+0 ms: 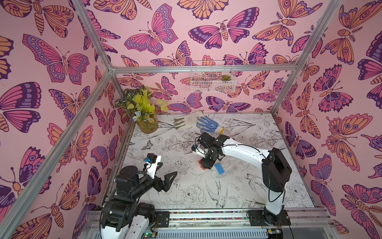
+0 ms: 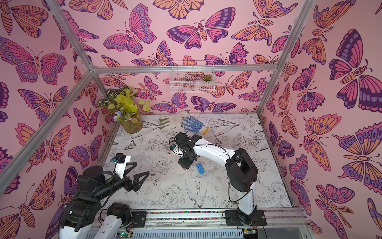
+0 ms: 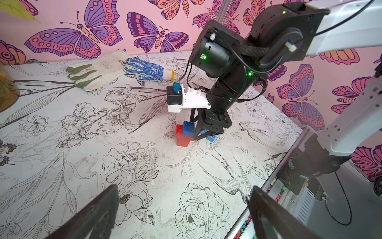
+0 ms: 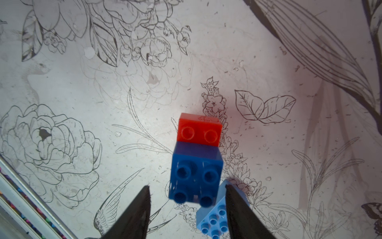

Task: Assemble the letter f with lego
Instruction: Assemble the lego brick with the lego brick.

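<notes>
Everywhere butterfly wallpaper [image 1: 165, 51] around floral-print tabletop [image 1: 182, 182].

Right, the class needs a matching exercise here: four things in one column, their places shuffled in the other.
1 short blue brick
2 long blue brick
3 blue dotted glove
4 small green plant

A in the wire basket on the wall
B stacked on the red bricks
C flat on the table, studs up
D touching the white glove

Pairs: 1-B, 2-C, 3-D, 4-A
</notes>
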Motion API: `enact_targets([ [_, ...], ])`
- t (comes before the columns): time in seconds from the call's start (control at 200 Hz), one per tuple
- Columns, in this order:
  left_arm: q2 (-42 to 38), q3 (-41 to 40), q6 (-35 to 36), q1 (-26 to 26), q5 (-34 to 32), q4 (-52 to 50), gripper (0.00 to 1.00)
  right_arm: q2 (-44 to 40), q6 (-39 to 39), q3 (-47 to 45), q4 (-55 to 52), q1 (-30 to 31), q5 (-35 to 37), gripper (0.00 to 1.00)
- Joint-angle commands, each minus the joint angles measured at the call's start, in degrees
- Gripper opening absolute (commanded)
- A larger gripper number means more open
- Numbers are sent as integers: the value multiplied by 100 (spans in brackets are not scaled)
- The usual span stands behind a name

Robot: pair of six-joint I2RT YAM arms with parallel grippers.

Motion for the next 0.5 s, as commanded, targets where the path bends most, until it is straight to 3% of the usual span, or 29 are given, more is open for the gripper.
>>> enact_targets([
  [0.0,-59,-101,-7,-42,35,86,99,-436,77,120,-185,5,164,59],
  [0.496,-84,-100,-6,-56,52,89,99,-1416,1086,-498,-295,-375,888,58],
])
